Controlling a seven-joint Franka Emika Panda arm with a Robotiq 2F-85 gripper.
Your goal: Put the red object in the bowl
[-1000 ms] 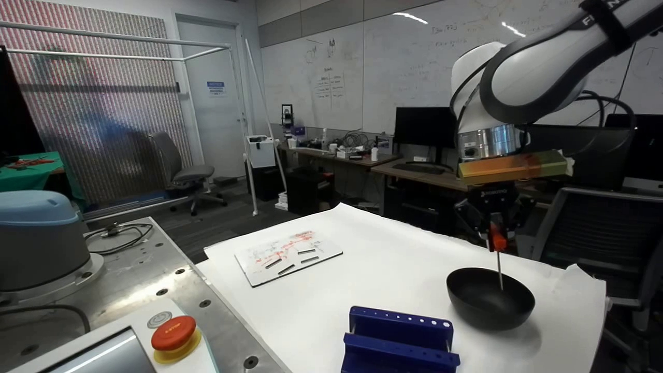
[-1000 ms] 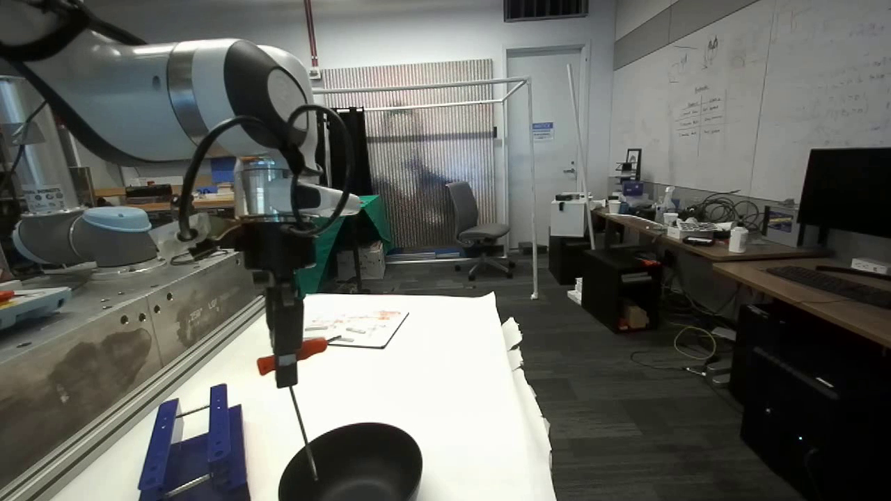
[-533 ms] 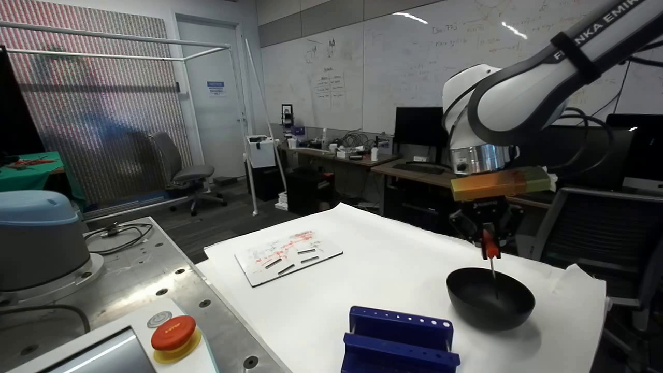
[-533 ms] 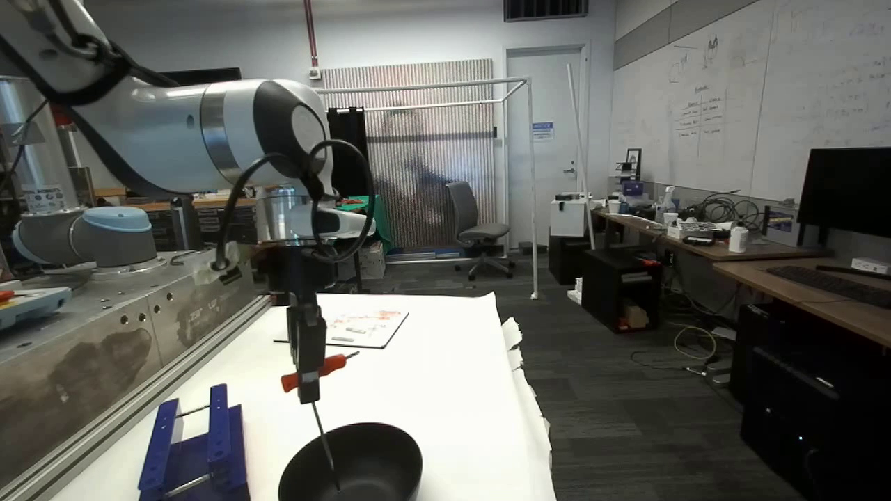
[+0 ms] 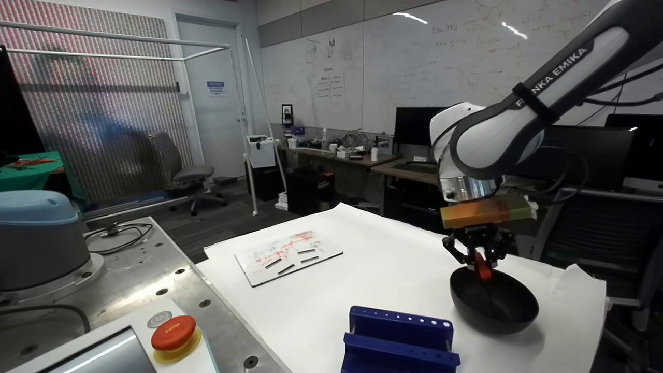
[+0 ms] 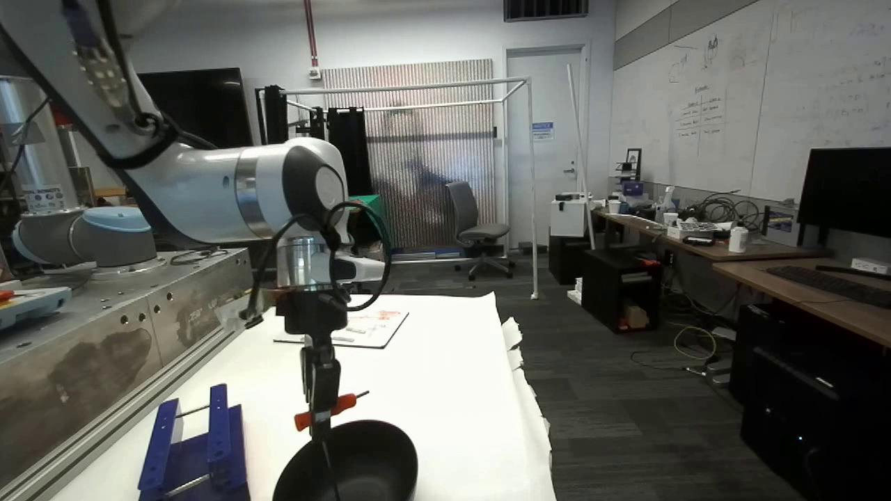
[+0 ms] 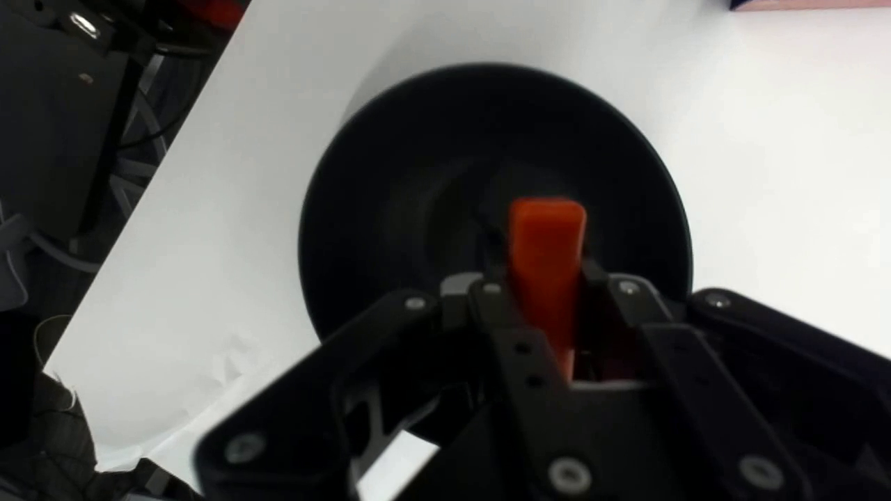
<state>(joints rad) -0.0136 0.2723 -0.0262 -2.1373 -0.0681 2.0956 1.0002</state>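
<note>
A red-handled tool (image 7: 547,243) pokes down into the black bowl (image 5: 505,305)

The tool's handle is short and red-orange. A thin rod (image 6: 330,465) hangs under it and goes down inside the bowl. I can't tell if the rod touches the bottom. In an exterior view a little dark tip (image 6: 363,394) sticks out at the handle's right end. The gripper (image 7: 550,285) is squeezed onto the handle, one finger on each side. In the wrist view the handle is near the middle of the frame, with the bowl behind it.

In an exterior view, the bowl sits at the lower right of the frame, on a white sheet (image 5: 373,269). Near it, at the bottom middle, is a dark blue rack (image 5: 401,344) with rows of holes. Higher up and to the left, a flat white board (image 5: 290,257) has red scribbles and four little dark strips (image 5: 273,263) on it. At the lower left is a red E-STOP button (image 5: 173,332) on a yellow ring.

Farther out, the black and white robot arm (image 5: 564,77) is at the upper right. A grey office chair (image 5: 193,172) stands on the left, and a whiteboard (image 5: 388,67) with writing is on the wall at the top of the frame
</note>
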